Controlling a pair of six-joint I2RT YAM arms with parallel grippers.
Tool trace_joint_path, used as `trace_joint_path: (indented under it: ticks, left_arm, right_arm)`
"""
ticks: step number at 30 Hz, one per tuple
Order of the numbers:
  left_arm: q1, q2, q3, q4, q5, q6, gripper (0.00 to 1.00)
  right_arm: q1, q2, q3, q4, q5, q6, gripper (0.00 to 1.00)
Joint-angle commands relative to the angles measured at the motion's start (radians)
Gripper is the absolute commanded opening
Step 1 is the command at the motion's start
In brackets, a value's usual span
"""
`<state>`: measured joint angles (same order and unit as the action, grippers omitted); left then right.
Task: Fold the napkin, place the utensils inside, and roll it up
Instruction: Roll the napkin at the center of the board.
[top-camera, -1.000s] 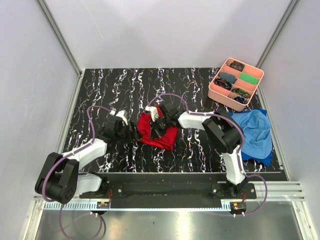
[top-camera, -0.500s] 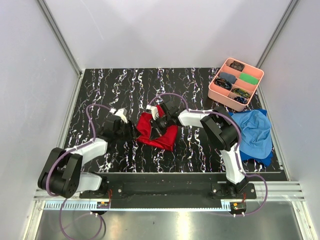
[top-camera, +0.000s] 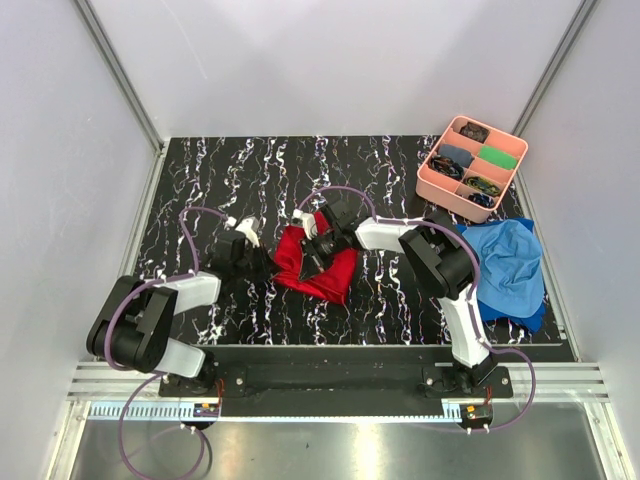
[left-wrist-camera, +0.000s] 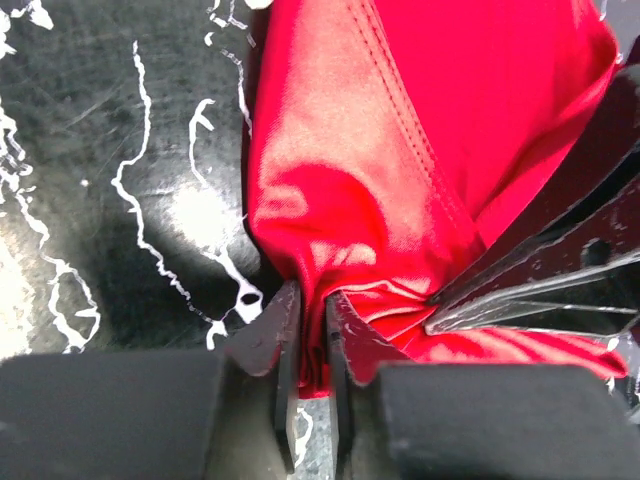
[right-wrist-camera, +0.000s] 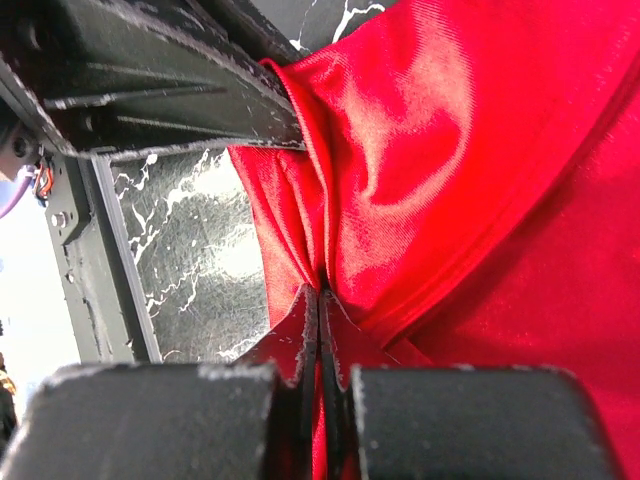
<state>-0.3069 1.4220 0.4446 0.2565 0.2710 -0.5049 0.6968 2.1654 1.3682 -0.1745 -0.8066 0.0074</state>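
Note:
The red napkin lies bunched at the middle of the black marbled table. My left gripper is at its left edge, and in the left wrist view the jaws are shut on a pinched fold of the napkin. My right gripper reaches in from the right over the cloth. In the right wrist view it is shut on a gathered ridge of the napkin. The two grippers sit close together, each showing in the other's wrist view. The utensils are out of view.
A pink tray with compartments of small items stands at the back right. A blue cloth lies crumpled at the right edge beside the right arm. Grey walls enclose the table on three sides.
My left gripper has closed from wide open onto the napkin's left edge and its arm has edged toward the cloth. The right gripper has kept its grip in place.

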Motion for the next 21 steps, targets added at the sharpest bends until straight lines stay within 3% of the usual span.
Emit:
trace_joint_path:
  ticks: [1, 2, 6, 9, 12, 15, 21]
  left_arm:
    - [0.003, 0.015, 0.023, 0.003, 0.031, 0.011, 0.00]
    - [0.002, 0.015, 0.025, -0.009, 0.031, 0.002, 0.00]
    - [0.003, -0.001, 0.055, -0.161, 0.007, -0.059, 0.00]
    - [0.003, -0.009, 0.091, -0.274, 0.004, -0.069, 0.00]
    - [0.003, -0.028, 0.118, -0.348, -0.001, -0.060, 0.00]
    - [0.003, -0.037, 0.143, -0.404, -0.038, -0.040, 0.00]
    - [0.008, -0.029, 0.166, -0.439, -0.065, -0.026, 0.00]
  right_arm:
    - [-0.002, 0.034, -0.009, -0.102, 0.076, -0.015, 0.04]
    - [-0.002, 0.024, -0.008, -0.103, 0.086, -0.014, 0.06]
    - [-0.003, -0.111, -0.020, -0.109, 0.182, -0.014, 0.40]
    - [0.006, -0.232, -0.049, -0.111, 0.268, -0.029, 0.52]
    - [0.071, -0.347, -0.104, -0.106, 0.436, -0.078, 0.55]
    - [0.118, -0.423, -0.162, -0.088, 0.494, -0.063, 0.56]
    - [0.130, -0.492, -0.302, -0.016, 0.341, 0.103, 0.56]
